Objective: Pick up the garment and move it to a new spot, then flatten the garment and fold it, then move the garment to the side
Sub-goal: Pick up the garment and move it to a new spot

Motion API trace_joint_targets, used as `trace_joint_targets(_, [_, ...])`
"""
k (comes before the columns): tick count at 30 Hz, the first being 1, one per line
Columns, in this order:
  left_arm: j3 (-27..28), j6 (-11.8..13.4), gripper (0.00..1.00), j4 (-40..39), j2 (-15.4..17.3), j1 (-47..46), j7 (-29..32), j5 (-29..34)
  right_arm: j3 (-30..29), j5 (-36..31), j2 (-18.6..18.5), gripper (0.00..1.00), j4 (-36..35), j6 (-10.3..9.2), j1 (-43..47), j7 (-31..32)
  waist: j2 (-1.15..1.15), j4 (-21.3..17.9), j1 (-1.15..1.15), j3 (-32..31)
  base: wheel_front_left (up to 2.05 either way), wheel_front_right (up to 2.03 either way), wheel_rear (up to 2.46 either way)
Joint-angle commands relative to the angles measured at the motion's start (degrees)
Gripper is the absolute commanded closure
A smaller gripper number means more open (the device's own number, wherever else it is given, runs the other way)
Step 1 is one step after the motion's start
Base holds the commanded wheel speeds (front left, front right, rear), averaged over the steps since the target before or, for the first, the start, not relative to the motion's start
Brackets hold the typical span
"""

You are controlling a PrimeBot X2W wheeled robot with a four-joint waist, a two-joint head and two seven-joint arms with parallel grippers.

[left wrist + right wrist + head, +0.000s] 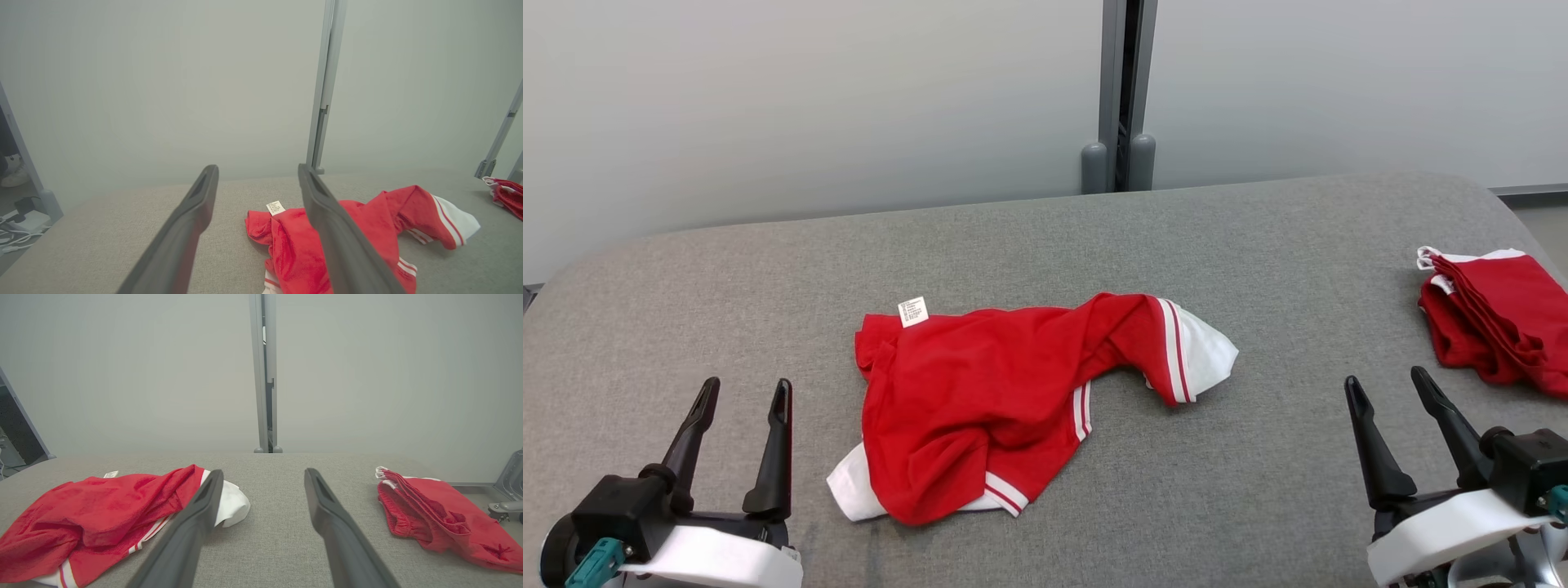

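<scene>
Slantwise: garment (964, 392) crumpled, long axis near-left to far-right.

Red pile (1499, 322) runs off the right edge; label (913, 311) print too small.

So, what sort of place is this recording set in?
Probably a robot test cell or lab, not a home: a grey fabric-covered table with rounded corners, plain pale partition panels joined by a grey metal post, and loose white cables on the floor.
</scene>
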Motion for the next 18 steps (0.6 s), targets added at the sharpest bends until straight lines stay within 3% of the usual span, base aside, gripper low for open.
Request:
trace_joint_targets(1, [0.25, 0.52, 0.00, -0.43, 0.29, 0.41, 0.09, -0.03, -0.33, 0.38, -0.26, 0.00, -0.56, -0.02, 0.59, 0.18, 0.00, 0.02, 0.00, -0.13, 0.00, 0.00, 0.00])
trace_joint_targets(18, [0.30, 1.74, 0.00, -2.29, 0.94, 0.89, 0.56, -0.42, -1.04, 0.48, 0.61, 0.00, -3.26, -0.02, 2.01, 1.18, 0.00, 0.06, 0.00, 0.08, 0.00, 0.00, 0.00])
